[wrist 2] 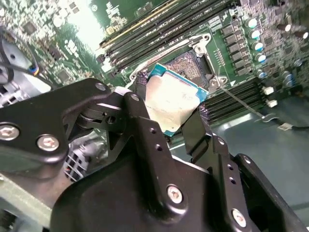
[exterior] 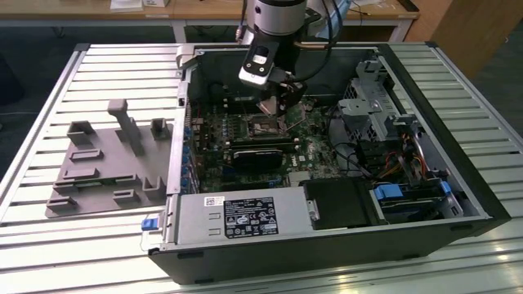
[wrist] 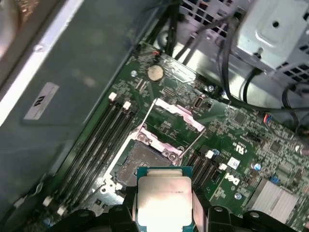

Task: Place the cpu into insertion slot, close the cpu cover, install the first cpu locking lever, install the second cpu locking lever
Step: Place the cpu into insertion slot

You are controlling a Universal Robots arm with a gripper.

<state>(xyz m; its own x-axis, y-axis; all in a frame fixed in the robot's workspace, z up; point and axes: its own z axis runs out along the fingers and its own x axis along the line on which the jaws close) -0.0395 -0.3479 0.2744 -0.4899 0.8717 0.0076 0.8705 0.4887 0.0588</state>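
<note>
Currently: slatted metal tabletop (exterior: 82, 257), seen in the exterior view.

- Toward the tabletop's edge at the exterior view's left lies a grey fixture (exterior: 106, 165) with upright posts and shallow pockets. Nothing is touching it.
- Just beside it, filling the middle and the side at the exterior view's right, a computer case (exterior: 327, 266) lies on its side with the panel off. The power supply (exterior: 237, 217) sits along the case's near edge and the green motherboard (exterior: 245, 147) lies behind it.
- The arm (exterior: 278, 15) comes down from the far edge into the case, with the gripper (exterior: 274, 110) low over the board.

Gripper: closed on the cpu (wrist 2: 171, 96). In the second wrist view, the two black fingers (wrist 2: 145, 121) of the gripper (wrist 2: 171, 113) clamp opposite edges of the chip, silvery top showing.

Position of the cpu (wrist: 164, 198): in the first wrist view it hangs in the gripper (wrist: 164, 208) just beside the insertion slot (wrist: 142, 162), over its near edge and not seated. The slot is bare and its contact field is exposed.

The cpu cover (wrist: 178, 112) is swung up off the slot at the side away from the chip. A thin wire locking lever (wrist: 193, 140) stands loose beside it, not latched. A second rod-like lever (wrist 2: 236, 99) shows in the second wrist view.

Memory slots (wrist: 96, 140) run alongside the insertion slot. At the case's end on the exterior view's right is the metal drive cage (exterior: 368, 98), with cables below it.
</note>
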